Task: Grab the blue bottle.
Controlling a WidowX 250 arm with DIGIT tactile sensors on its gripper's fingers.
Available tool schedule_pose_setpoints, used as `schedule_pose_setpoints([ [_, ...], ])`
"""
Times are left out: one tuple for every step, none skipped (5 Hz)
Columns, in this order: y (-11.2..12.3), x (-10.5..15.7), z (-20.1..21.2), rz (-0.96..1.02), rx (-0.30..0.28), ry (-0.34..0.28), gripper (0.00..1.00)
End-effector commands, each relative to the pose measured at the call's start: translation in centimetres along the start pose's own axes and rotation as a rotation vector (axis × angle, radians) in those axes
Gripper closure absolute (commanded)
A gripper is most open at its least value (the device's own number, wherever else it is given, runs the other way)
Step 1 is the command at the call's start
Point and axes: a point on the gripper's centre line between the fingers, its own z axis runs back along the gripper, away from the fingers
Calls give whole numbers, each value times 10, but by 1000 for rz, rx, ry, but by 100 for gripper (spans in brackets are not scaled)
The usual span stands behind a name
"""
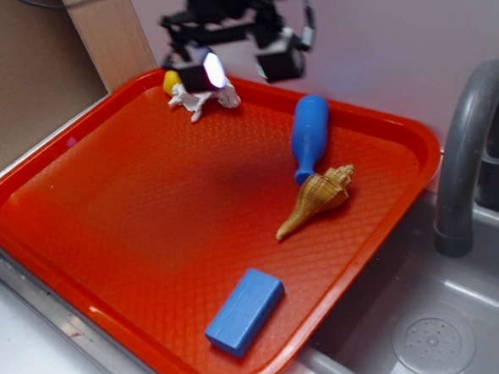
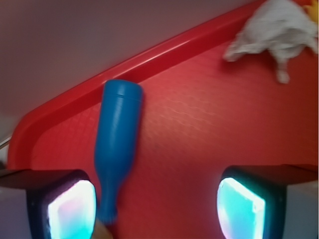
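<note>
The gripper (image 1: 240,66) hangs above the tray's (image 1: 81,197) far edge, fingers spread wide and holding nothing, apparently placed for a descent on the bottle (image 1: 309,136). The bottle lies on its side near the far right edge, neck toward the shell (image 1: 316,200). It is solid blue with a rounded body narrowing to a slim neck, and lies off-centre near one pad (image 2: 72,210).

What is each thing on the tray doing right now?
Blue bottle: lying on its side, neck next to the seashell.
Seashell: lying flat.
Blue block: lying flat, alone.
White toy: at the back edge.
Gripper: open, holding nothing.
Tray: flat beside the sink.
</note>
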Motion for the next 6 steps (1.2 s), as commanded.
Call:
schedule_pose_setpoints([
  [-23,19,-30,-62,-13,15,0],
  [-29,11,-48,-88,-3,26,0],
  [-32,1,-55,-135,32,15,98],
  [-27,-7,-42,-220,-10,-33,100],
  [-13,-15,2,-413,-132,-152,100],
  [12,-16,42,-547,-203,-181,100],
])
